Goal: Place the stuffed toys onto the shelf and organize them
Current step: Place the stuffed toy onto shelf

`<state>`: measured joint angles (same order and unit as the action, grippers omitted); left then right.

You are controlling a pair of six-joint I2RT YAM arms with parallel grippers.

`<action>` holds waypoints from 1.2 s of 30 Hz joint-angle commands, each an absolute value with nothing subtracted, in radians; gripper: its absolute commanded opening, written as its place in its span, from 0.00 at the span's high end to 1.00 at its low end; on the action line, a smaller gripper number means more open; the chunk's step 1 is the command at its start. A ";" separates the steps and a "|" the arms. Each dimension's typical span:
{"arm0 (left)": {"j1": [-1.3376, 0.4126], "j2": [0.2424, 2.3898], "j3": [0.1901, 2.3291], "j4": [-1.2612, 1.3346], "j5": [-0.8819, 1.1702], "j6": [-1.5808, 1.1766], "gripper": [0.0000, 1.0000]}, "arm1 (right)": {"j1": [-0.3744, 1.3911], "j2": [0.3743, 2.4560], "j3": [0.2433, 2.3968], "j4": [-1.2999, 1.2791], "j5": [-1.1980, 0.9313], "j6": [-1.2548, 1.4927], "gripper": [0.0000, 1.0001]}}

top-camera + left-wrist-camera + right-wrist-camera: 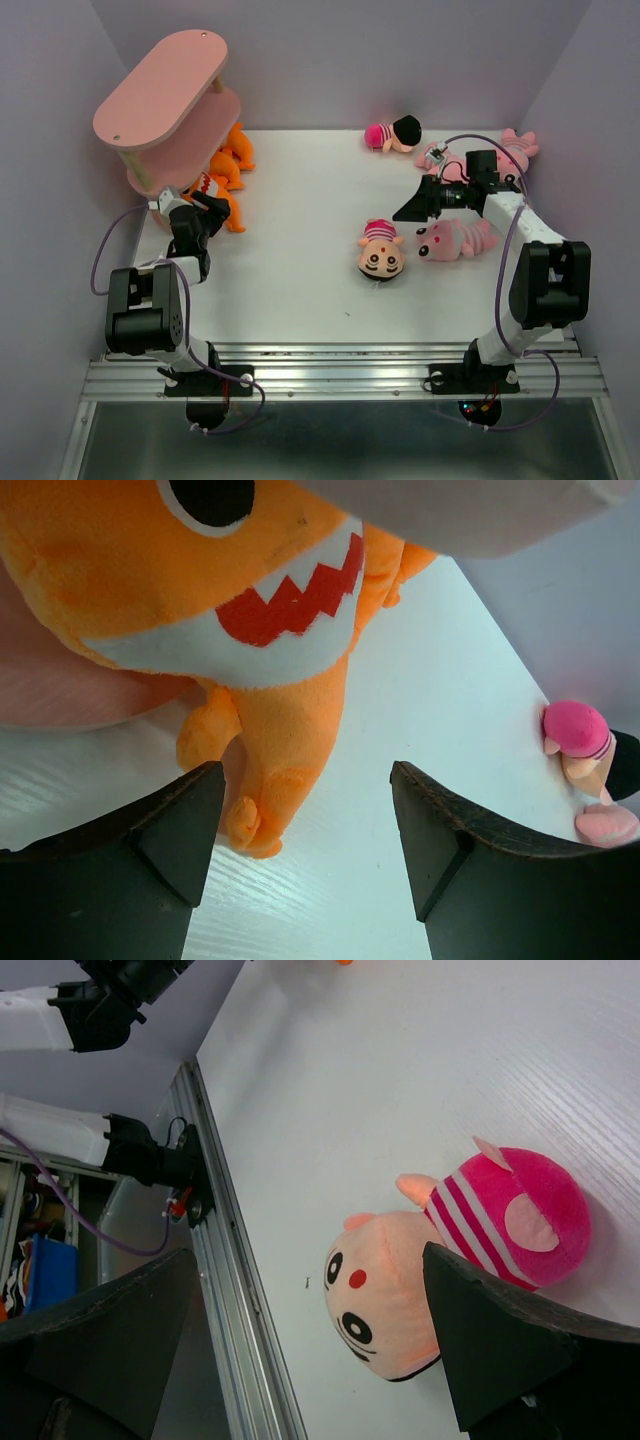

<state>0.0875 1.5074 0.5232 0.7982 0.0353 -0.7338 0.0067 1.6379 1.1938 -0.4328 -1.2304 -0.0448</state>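
Observation:
The pink shelf [160, 100] stands at the back left. An orange shark toy [230, 590] lies with its head on the lowest board [60, 695], its legs hanging onto the table. My left gripper [305, 810] is open just in front of it and holds nothing, the toy's foot close by the left finger. A second orange toy [236, 150] sits further back by the shelf. My right gripper [310, 1300] is open above a peach-faced doll [400, 1295] lying mid-table [381, 250].
Another doll [392, 133] lies at the back. One pink striped animal [455, 240] lies under the right arm, another [505, 150] at the back right. The metal rail [220, 1290] marks the table's near edge. Purple walls close in on three sides.

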 commanded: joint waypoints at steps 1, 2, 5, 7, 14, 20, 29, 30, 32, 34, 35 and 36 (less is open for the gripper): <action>0.097 1.448 0.506 0.811 0.054 -0.709 0.22 | 0.000 1.591 1.186 -0.393 -1.264 -0.043 0.00; 0.097 1.447 0.506 0.808 0.057 -0.707 0.23 | 0.000 1.591 1.186 -0.393 -1.264 -0.043 0.00; 0.095 1.428 0.502 0.805 0.083 -0.700 0.27 | -0.009 1.588 1.186 -0.393 -1.267 -0.046 0.00; 0.083 1.402 0.509 0.787 0.081 -0.677 0.29 | -0.009 1.586 1.186 -0.393 -1.267 -0.046 0.00; -0.080 1.354 0.658 0.456 -0.142 -0.568 0.29 | -0.009 1.595 1.186 -0.393 -1.272 -0.048 0.00; -0.222 1.488 0.865 0.154 -0.437 -0.538 0.28 | -0.009 1.597 1.184 -0.393 -1.269 -0.048 0.00; -0.295 1.721 1.097 -0.046 -0.696 -0.462 0.29 | -0.009 1.597 1.184 -0.393 -1.267 -0.049 0.00; -0.296 1.732 1.107 -0.048 -0.704 -0.454 0.29 | -0.009 1.598 1.184 -0.393 -1.266 -0.049 0.00; -0.296 1.766 1.140 -0.054 -0.721 -0.442 0.29 | -0.009 1.597 1.184 -0.393 -1.266 -0.051 0.00; -0.295 1.796 1.172 -0.057 -0.724 -0.425 0.29 | -0.009 1.600 1.184 -0.393 -1.267 -0.051 0.00; -0.296 1.807 1.184 -0.058 -0.721 -0.420 0.29 | -0.009 1.600 1.184 -0.393 -1.267 -0.051 0.00; -0.296 1.818 1.195 -0.060 -0.719 -0.413 0.29 | -0.009 1.601 1.184 -0.393 -1.267 -0.051 0.00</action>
